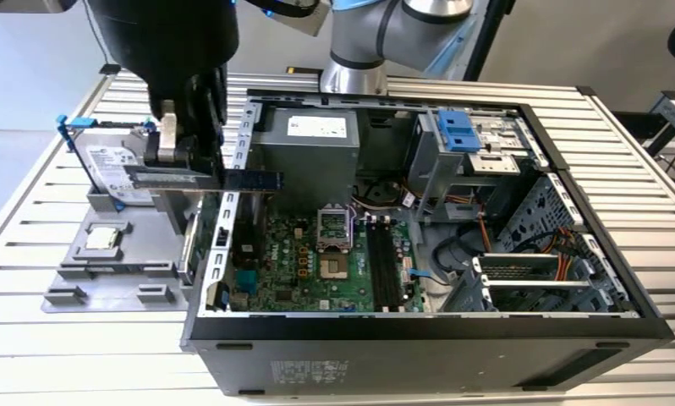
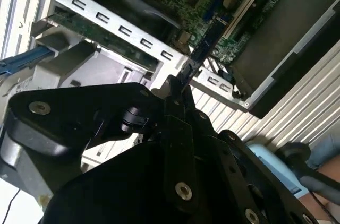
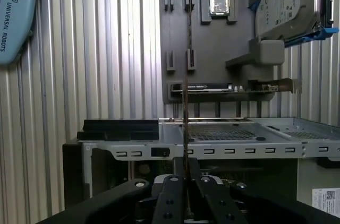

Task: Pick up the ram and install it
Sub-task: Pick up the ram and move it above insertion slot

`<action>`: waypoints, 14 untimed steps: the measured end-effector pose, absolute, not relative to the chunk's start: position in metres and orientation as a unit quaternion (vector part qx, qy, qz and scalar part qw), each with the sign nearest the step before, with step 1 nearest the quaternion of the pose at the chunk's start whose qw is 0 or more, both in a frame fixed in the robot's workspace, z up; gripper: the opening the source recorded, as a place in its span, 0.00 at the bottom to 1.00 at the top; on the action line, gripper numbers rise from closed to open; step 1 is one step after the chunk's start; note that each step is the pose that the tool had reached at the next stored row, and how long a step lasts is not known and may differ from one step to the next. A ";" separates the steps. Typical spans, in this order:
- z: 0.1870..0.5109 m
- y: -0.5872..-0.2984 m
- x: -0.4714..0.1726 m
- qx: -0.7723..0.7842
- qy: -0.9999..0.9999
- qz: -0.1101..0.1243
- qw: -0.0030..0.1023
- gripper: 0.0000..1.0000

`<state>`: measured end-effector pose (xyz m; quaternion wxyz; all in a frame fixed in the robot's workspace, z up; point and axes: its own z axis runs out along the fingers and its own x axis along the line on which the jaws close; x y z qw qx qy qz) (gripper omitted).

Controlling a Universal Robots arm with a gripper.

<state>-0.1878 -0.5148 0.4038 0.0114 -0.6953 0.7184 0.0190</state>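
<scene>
The black pincer [image 3: 185, 170] was pinching the ram [image 3: 185, 123], a thin, flat, long narrow stick. It showed as a greyish line edge-on in the first wrist view and dark blue in the exterior view. The stick was held aloft over the slotted metal wall of the open black computer case [image 1: 428, 338].

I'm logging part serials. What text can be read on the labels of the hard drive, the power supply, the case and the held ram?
On the hard drive label: print too small to read.
On the power supply label: too small to read.
On the case sticker: blurred, unreadable.
On the ram, held in the gripper: seen edge-on in the first wrist view, no text shows.
</scene>
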 end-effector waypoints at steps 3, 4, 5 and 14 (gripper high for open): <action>0.404 -0.515 -0.178 -0.695 0.718 0.019 0.011 0.00; 0.404 -0.515 -0.174 -0.695 0.718 0.019 0.011 0.00; 0.404 -0.515 -0.171 -0.695 0.718 0.019 0.011 0.00; 0.404 -0.515 -0.139 -0.695 0.718 0.020 0.010 0.00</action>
